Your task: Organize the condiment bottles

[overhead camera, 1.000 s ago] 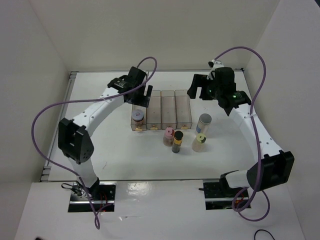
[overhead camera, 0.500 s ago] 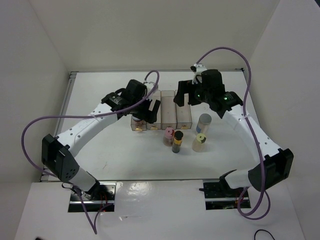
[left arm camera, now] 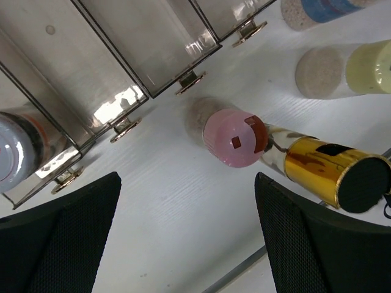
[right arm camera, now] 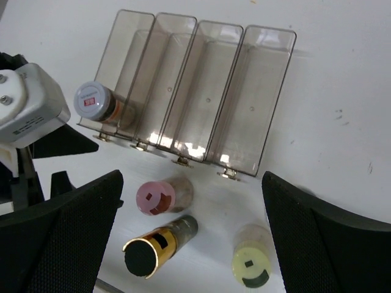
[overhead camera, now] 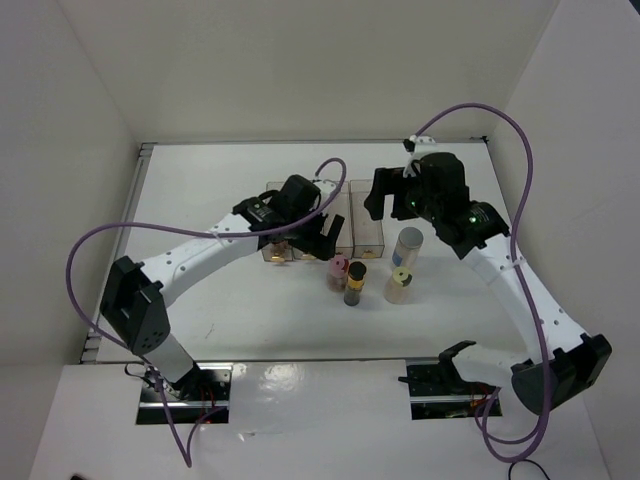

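Standing seemingly upright, lids up: pink-lidded jar (right arm camera: 154,198), gold-capped jar (right arm camera: 149,253).

Two white-and-black arms reach in over the middle from either side, the left arm (overhead camera: 200,250) folded at a low elbow (overhead camera: 140,300) and stretched to the right, the right arm (overhead camera: 520,290) climbing from the near edge and bending to the left. The left pincer (overhead camera: 308,230) faces downward, its two black fingers (left arm camera: 55,244) spread wide with nothing gripped between them. The right pincer (overhead camera: 385,198), set across from it and slightly farther back, also points down with jaws wide apart and empty, and a green light glows on its wrist (overhead camera: 445,192).
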Robot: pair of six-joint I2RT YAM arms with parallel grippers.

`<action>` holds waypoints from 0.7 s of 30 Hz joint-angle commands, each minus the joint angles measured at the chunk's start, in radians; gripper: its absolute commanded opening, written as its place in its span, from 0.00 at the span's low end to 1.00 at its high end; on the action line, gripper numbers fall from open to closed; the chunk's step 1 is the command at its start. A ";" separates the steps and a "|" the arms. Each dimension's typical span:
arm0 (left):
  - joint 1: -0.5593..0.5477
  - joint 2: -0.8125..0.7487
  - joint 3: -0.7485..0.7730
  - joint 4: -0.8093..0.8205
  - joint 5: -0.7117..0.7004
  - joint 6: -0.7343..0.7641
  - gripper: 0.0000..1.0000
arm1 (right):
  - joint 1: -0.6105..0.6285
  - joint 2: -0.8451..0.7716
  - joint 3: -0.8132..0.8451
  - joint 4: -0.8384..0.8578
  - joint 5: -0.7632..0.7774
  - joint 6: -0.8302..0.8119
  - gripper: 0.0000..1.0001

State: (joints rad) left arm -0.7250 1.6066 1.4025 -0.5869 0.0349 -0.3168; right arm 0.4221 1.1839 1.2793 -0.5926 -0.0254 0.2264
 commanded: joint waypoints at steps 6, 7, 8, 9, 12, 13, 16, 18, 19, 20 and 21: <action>-0.011 0.032 0.053 0.007 -0.144 -0.074 0.97 | 0.003 -0.136 -0.123 -0.013 -0.102 -0.002 0.98; -0.011 0.032 0.053 -0.002 -0.173 -0.074 0.97 | 0.003 -0.167 -0.136 0.002 -0.129 -0.002 0.98; -0.011 0.032 0.064 -0.002 -0.193 -0.100 0.97 | 0.012 -0.181 -0.161 0.002 -0.158 -0.013 0.98; -0.011 0.032 0.073 -0.016 -0.210 -0.100 0.98 | 0.012 -0.205 -0.172 0.017 -0.212 -0.013 0.98; 0.012 0.032 0.084 -0.042 -0.236 -0.125 0.98 | 0.050 -0.237 -0.196 0.043 -0.243 -0.022 0.98; 0.027 0.032 0.093 -0.051 -0.245 -0.125 0.98 | 0.059 -0.248 -0.210 0.043 -0.243 -0.022 0.98; 0.036 0.023 0.093 -0.051 -0.265 -0.125 0.99 | 0.107 -0.230 -0.219 0.033 -0.194 -0.012 0.98; 0.058 0.023 0.102 -0.062 -0.265 -0.125 0.99 | 0.150 -0.199 -0.219 0.022 -0.162 -0.012 0.98; 0.058 0.023 0.114 -0.073 -0.274 -0.125 0.99 | 0.167 -0.190 -0.219 0.010 -0.144 0.001 0.98; 0.071 0.023 0.115 -0.085 -0.274 -0.125 0.99 | 0.199 -0.190 -0.219 0.001 -0.125 0.001 0.98; 0.072 0.023 0.124 -0.085 -0.274 -0.125 0.99 | 0.214 -0.175 -0.219 0.001 -0.092 0.001 0.98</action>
State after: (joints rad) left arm -0.6662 1.6493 1.4738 -0.6533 -0.2100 -0.4252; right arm 0.5896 0.9852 1.0702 -0.5934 -0.1787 0.2222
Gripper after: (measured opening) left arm 0.992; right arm 0.983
